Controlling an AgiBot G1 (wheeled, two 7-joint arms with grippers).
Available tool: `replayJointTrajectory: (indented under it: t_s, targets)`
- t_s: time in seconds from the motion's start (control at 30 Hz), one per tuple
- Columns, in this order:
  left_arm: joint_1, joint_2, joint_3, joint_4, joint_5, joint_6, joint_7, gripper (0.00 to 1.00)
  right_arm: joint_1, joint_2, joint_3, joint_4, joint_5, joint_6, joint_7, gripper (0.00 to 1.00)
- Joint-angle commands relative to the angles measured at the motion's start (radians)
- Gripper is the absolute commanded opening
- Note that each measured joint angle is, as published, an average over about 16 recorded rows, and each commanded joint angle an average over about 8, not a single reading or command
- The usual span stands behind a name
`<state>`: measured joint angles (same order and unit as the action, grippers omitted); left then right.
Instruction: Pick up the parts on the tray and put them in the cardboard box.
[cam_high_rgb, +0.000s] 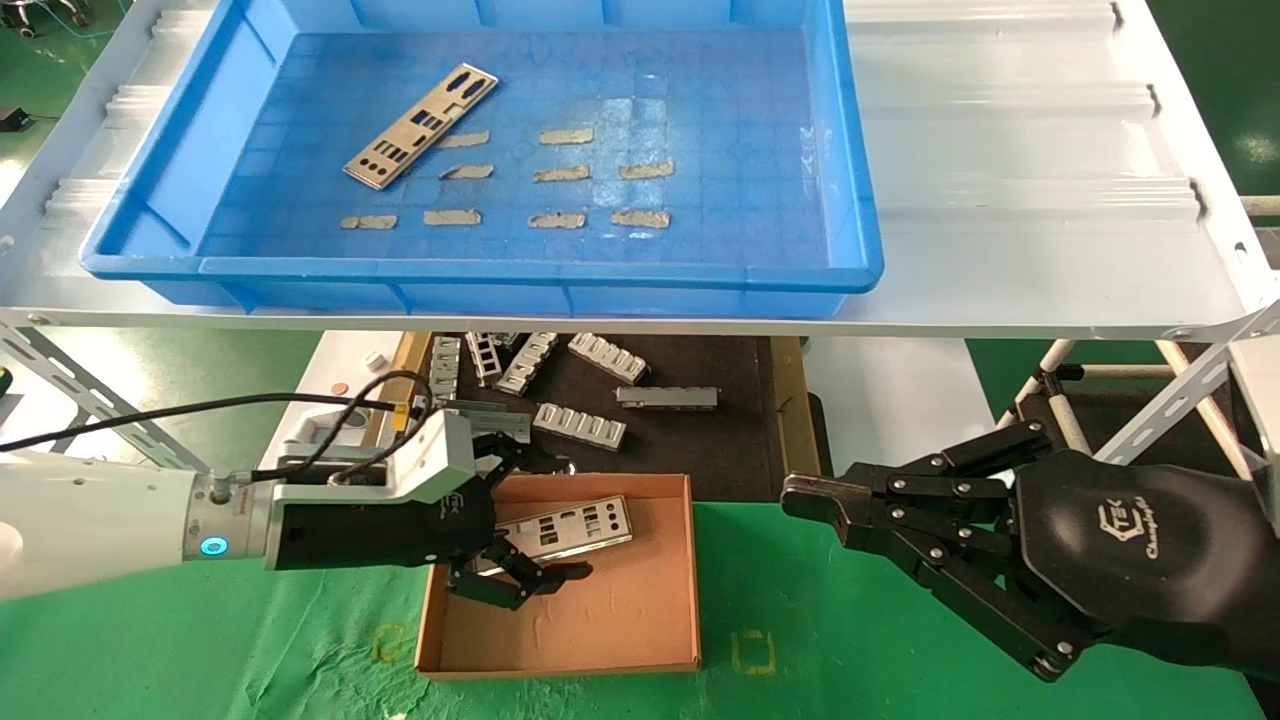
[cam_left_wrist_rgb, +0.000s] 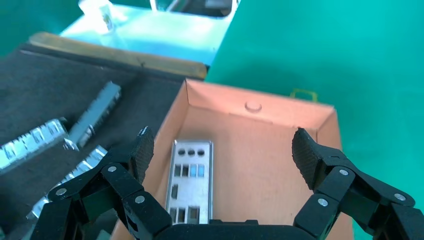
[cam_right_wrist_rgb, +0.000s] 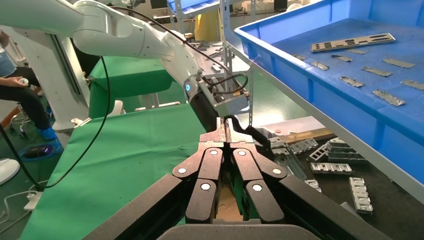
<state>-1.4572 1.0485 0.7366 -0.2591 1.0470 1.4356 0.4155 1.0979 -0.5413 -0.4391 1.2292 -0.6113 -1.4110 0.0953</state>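
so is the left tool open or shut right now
Open. The left tool hangs over the cardboard box with its fingers spread wide, and the metal plate lies flat on the box floor, ungripped.

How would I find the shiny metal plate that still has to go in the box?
Look at the big blue tray on the white shelf. One silver plate with punched holes lies slanted in its far left part. Everything else on that floor is small tan tape strips; the other plate already lies in the cardboard box.
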Motion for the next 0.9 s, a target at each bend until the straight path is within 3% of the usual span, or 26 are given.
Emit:
replayJointTrajectory:
  t_s: [0.03,0.13,0.17,0.9]
  targets:
    - [0.008,-0.01,-0.012,-0.021,-0.012,0.003,-0.018,1.0,0.0,0.0,0.0,0.0,0.0,0.0,0.0,0.55]
    - [0.029,-0.034,-0.037,-0.077,-0.029,0.006,-0.051,1.0,0.0,0.0,0.0,0.0,0.0,0.0,0.0,0.92]
    - [0.036,-0.042,-0.045,-0.095,-0.035,0.007,-0.061,1.0,0.0,0.0,0.0,0.0,0.0,0.0,0.0,1.0]
    - [0.186,-0.213,-0.224,-0.498,-0.157,0.03,-0.296,1.0,0.0,0.0,0.0,0.0,0.0,0.0,0.0,1.0]
